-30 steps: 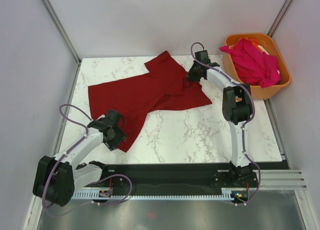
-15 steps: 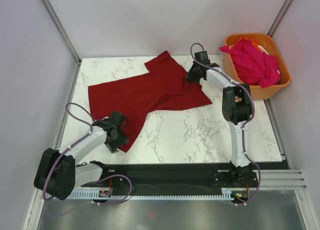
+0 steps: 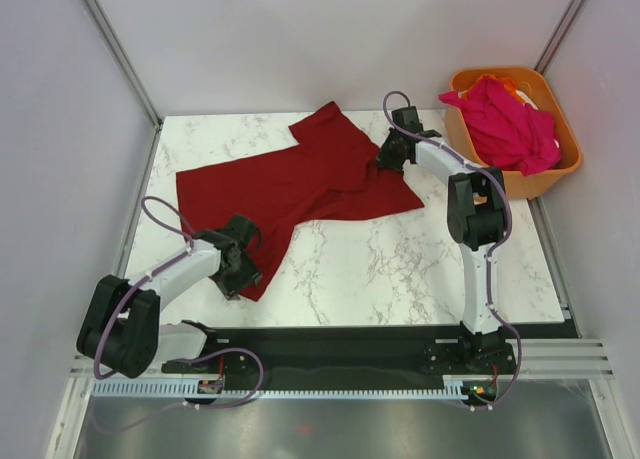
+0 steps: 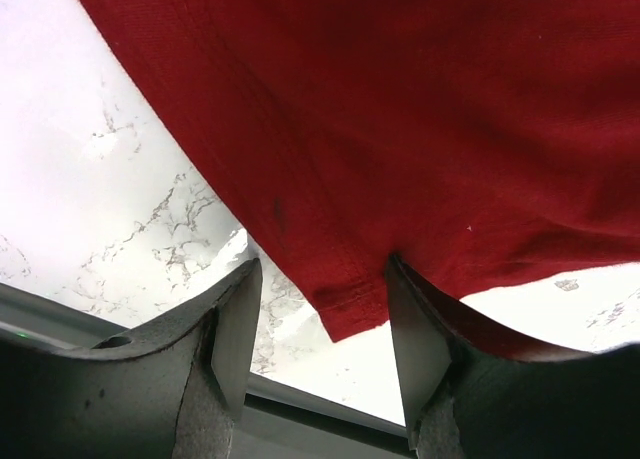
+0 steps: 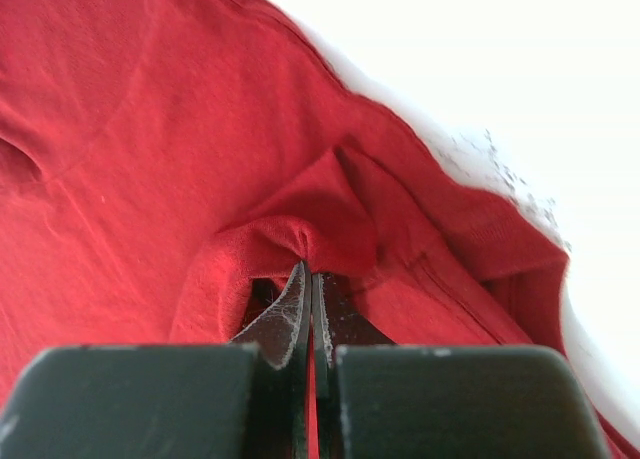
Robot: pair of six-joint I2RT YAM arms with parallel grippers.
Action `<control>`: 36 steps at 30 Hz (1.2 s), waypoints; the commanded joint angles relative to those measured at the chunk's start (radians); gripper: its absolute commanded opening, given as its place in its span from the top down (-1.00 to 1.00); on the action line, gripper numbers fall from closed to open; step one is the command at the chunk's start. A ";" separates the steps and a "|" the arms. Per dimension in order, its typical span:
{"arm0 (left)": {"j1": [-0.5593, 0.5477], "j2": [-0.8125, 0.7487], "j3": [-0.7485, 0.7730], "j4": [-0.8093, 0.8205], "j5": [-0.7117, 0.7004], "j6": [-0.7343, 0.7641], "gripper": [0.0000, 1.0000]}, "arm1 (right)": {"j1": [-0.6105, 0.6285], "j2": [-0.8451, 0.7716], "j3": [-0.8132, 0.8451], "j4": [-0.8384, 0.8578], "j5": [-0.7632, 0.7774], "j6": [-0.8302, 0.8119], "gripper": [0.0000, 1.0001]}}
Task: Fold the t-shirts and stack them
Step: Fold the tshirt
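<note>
Closest in, the left claw (image 3: 240,269) sits low at the near-left part of the marble table (image 3: 400,269), right at the bottom hem corner of the crimson t-shirt (image 3: 290,184). From the left wrist view its jaws are spread wide, with that hem corner (image 4: 355,314) hanging down between the 2 fingers (image 4: 235,324) but not pinched, so it's open and holding nothing.

The crimson shirt itself is spread out loosely across the middle and far-left of the table, kinda diagonal, with 1 sleeve poking toward the back edge.

Further back, the right claw (image 3: 388,157) is down on the far-right edge of the same shirt. The right wrist view shows its fingers (image 5: 300,309) squeezed together with basically no gap, clamped on a bunched-up fold of red cloth (image 5: 290,234) near a seam.

Way at the back right, just off the table corner, there's an orange tub (image 3: 560,164) with the magenta t-shirt (image 3: 510,124) piled in it, draped over the rim a bit.
</note>
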 commanded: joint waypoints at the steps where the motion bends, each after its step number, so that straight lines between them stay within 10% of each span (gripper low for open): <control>1: -0.006 -0.019 -0.016 0.021 -0.024 -0.041 -0.22 | -0.004 -0.098 -0.023 0.017 -0.009 -0.007 1.00; 18: -0.006 -0.509 -0.016 0.021 -0.024 -0.041 -0.22 | 0.022 -0.233 -0.188 0.069 -0.065 -0.002 1.00; 19: -0.006 -0.569 0.022 0.073 0.135 0.196 0.94 | 0.027 -0.240 -0.191 0.071 -0.070 -0.010 1.00; 20: -0.005 -0.658 0.044 0.105 0.129 0.225 0.89 | 0.030 -0.256 -0.194 0.072 -0.077 -0.015 1.00; 21: -0.005 -0.686 0.076 0.104 0.120 0.265 0.20 | 0.033 -0.265 -0.200 0.083 -0.084 -0.015 1.00; 28: -0.005 -0.650 0.425 0.104 0.120 0.266 0.19 | 0.082 -0.346 -0.231 0.106 -0.101 -0.024 1.00; 33: -0.005 -0.677 0.392 0.104 0.120 0.266 0.19 | 0.091 -0.391 -0.254 0.105 -0.094 -0.022 1.00; 34: -0.006 -0.670 0.375 0.023 0.139 0.487 -0.98 | 0.091 -0.397 -0.258 0.106 -0.088 -0.024 1.00; 35: -0.005 -0.659 0.354 0.016 0.149 0.484 0.94 | 0.091 -0.406 -0.272 0.106 -0.087 -0.024 1.00; 36: -0.005 -0.644 0.313 0.009 0.160 0.465 0.53 | 0.091 -0.411 -0.278 0.106 -0.085 -0.025 1.00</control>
